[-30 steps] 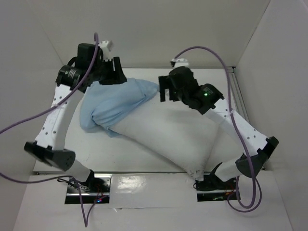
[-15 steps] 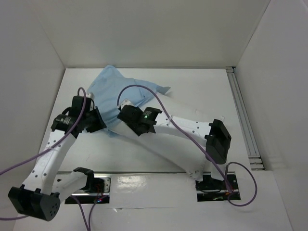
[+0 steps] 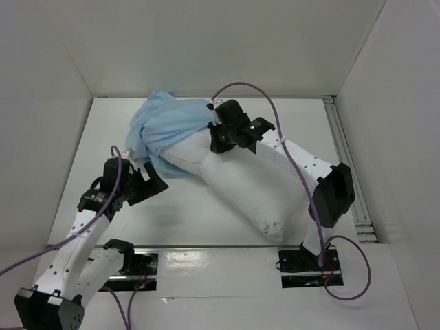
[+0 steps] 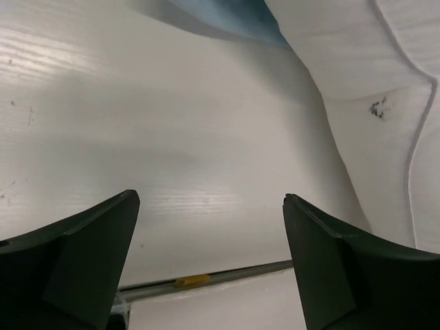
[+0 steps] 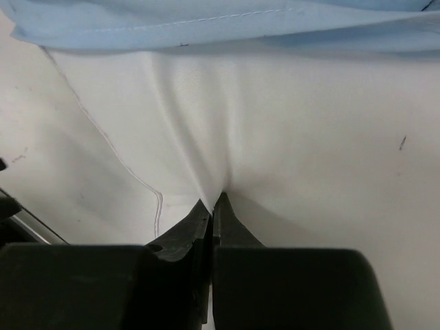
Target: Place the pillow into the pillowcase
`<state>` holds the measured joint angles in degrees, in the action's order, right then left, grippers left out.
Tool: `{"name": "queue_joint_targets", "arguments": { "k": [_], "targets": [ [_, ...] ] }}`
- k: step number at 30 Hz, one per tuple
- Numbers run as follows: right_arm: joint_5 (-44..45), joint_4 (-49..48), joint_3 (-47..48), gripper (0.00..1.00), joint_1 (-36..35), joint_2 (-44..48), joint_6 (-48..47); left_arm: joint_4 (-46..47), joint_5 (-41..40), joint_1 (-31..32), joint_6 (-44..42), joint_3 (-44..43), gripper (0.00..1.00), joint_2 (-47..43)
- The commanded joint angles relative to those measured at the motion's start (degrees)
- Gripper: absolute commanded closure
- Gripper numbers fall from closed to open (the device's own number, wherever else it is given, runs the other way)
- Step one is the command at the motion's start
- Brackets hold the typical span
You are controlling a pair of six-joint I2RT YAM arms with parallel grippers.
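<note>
Pillow pinched by right gripper just short of pillowcase; left gripper spread, empty, alongside

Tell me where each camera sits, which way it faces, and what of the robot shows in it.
Top external: above and behind the robot, looking down at the table; the left gripper, right gripper, pillow and pillowcase show.
Left wrist: faces the table beside the pillow; its open fingers frame the view.
Right wrist: close over the pillow; its shut fingers pinch the fabric.
Shared: both wrist views catch the pillow and the pillowcase edge.
</note>
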<state>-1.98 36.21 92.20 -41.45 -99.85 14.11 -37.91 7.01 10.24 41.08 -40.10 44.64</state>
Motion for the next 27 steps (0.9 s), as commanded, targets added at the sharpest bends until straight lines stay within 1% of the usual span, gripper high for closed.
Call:
{"name": "queue_joint_targets", "arguments": {
  "k": [1, 2, 5, 8, 10, 12, 14, 15, 16, 18, 19, 22, 23, 27],
  "targets": [
    [-8.1, -6.5, 2.1, 1.00, 1.6, 2.6, 1.2, 8.7, 1.9, -0.7, 2.5, 0.0, 0.01, 5.6],
    [-8.7, -6.5, 2.9, 1.00, 1.6, 2.6, 1.2, 10.6, 1.3, -1.4, 2.5, 0.0, 0.03, 6.8],
    [-9.8, -5.8, 3.5, 1.00, 2.2, 2.6, 1.2, 19.6, 0.6, -2.5, 1.8, 1.3, 0.03, 10.6],
    [-11.1, -5.8, 3.5, 1.00, 3.3, 2.6, 1.2, 22.5, -3.0, -3.4, 0.4, -1.1, 0.03, 16.3],
    [-11.8, -5.8, 3.5, 1.00, 3.8, 2.6, 1.2, 24.1, -3.7, -4.1, -0.7, -1.8, 0.03, 19.2],
    [-13.3, -6.3, 3.5, 1.00, 4.4, 2.6, 1.7, 28.7, -3.7, -4.7, -1.3, -1.8, 0.03, 22.8],
    [-14.5, -6.3, 4.0, 1.00, 5.7, 2.6, 1.7, 33.4, -1.3, -5.2, 0.1, 1.0, 0.03, 25.3],
    [-15.3, -6.3, 4.0, 1.00, 5.7, 2.1, 1.7, 37.4, -0.1, -5.2, 0.1, 1.6, 0.05, 25.9],
    [-15.3, -5.6, 4.9, 1.00, 6.3, 2.1, 1.7, 38.8, -0.1, -5.2, 1.1, 2.1, 0.05, 25.9],
    [-15.9, -5.6, 6.2, 1.00, 7.0, 1.5, 1.7, 41.8, -0.8, -5.2, 1.8, 2.7, 0.11, 26.7],
    [-16.6, -5.6, 6.2, 1.00, 7.0, 1.5, 1.7, 44.6, -0.8, -5.2, 1.3, 2.7, 0.16, 27.9],
    [-18.1, -5.1, 6.2, 1.00, 8.1, 1.5, 2.2, 45.8, -2.0, -5.2, 0.1, 1.3, 0.21, 30.2],
    [-18.7, -5.1, 6.2, 1.00, 8.8, 1.5, 2.2, 46.7, -2.0, -5.2, 0.1, 0.7, 0.26, 32.2],
    [-19.2, -2.9, 9.0, 1.00, 9.5, 0.9, 2.2, 48.4, 0.6, -5.2, 0.1, -2.0, 0.27, 36.3]
  ]
}}
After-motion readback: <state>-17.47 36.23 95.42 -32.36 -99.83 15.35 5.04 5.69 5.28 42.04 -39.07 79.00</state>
